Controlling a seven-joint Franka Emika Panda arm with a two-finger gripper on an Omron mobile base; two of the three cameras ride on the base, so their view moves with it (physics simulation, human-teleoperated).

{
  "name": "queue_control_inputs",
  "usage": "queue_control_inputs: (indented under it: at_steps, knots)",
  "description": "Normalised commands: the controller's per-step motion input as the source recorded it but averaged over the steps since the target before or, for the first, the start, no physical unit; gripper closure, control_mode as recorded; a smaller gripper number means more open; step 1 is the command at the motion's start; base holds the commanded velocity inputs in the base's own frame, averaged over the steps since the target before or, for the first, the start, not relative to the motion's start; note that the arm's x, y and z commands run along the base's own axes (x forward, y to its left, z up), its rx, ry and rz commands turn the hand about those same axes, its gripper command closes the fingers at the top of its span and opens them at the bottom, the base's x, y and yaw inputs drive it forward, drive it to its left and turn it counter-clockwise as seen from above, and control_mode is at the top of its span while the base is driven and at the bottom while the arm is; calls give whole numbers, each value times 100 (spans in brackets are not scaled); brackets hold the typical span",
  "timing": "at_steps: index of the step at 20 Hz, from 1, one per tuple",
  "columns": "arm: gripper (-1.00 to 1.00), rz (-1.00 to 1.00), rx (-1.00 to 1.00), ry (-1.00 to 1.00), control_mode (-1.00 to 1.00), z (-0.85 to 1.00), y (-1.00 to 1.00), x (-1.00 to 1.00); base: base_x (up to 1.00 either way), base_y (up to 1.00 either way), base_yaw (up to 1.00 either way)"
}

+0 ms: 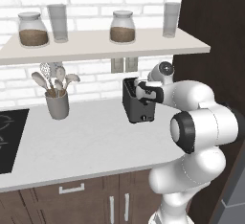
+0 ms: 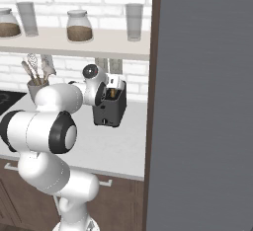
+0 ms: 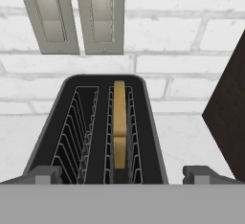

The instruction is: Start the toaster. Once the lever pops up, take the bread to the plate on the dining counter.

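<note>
- Gripper [image 3: 122, 174] poised directly above the toaster [image 1: 138, 104], jaws spread fully apart, nothing held; dark fingertips [image 3: 44, 174] straddling the near end of the housing.
- Toaster standing on the white counter [image 1: 91, 141] against the white brick wall [image 1: 95, 82], below the shelf [image 1: 95, 43] and just under two wall light switches.
- Bread [image 3: 119, 127] seated on edge in the right-hand slot, sunk between the wire guides; left-hand slot vacant.
- Step in hand, judged: starting the toaster. Lever not discernible in the frames; probably at the near end face, below the hand camera's field.
- Recommended: bring the jaws together or use one fingertip, shift toward the near end face, then press straight down along the lever track. Avoid side load, since the light housing could slide on the smooth countertop.
- Keep fingertips out of the slots; thin wire guides could snag.
- Dark cabinet panel [image 3: 229, 117] close beside the toaster: limited clearance on that side.
- Toaster: boxy, matte dark grey shell, rounded top corners, fine metal wire cages.
- Bread: light tan, flat, browner crust edge, probably soft and easily crushed.
- Light switches: flat grey rectangular plates.
</note>
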Motion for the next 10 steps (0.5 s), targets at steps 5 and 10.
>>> queue_control_inputs:
  at_steps: [5, 10]
  knots:
    - [-100, 0, 0, 0, -100, 0, 0, 0, 0, 0, 0]
    - [-100, 0, 0, 0, -100, 0, 0, 0, 0, 0, 0]
